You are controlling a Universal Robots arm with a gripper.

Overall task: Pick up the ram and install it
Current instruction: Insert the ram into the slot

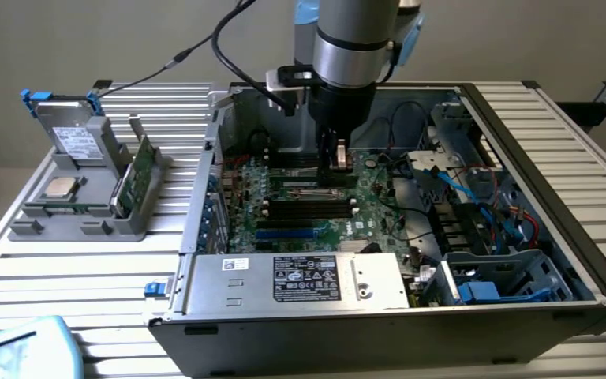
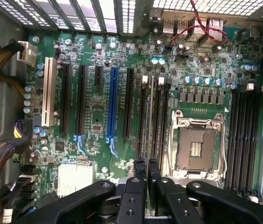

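Gripper [image 2: 146, 162] is closed narrowly on the ram [image 2: 150, 122], which shows edge-on as a thin pale strip running along the memory slots [image 2: 162, 121] beside the empty processor socket [image 2: 196, 148] (whether it is seated or just above a slot I cannot tell). In the exterior view the gripper [image 1: 337, 162] is down inside the open case [image 1: 582, 233], over the motherboard [image 1: 372, 213]. On the exterior view's left, a grey holder [image 1: 82, 225] on the desk [image 1: 72, 268] carries a green card [image 1: 135, 175] and a silver chip [image 1: 61, 187].
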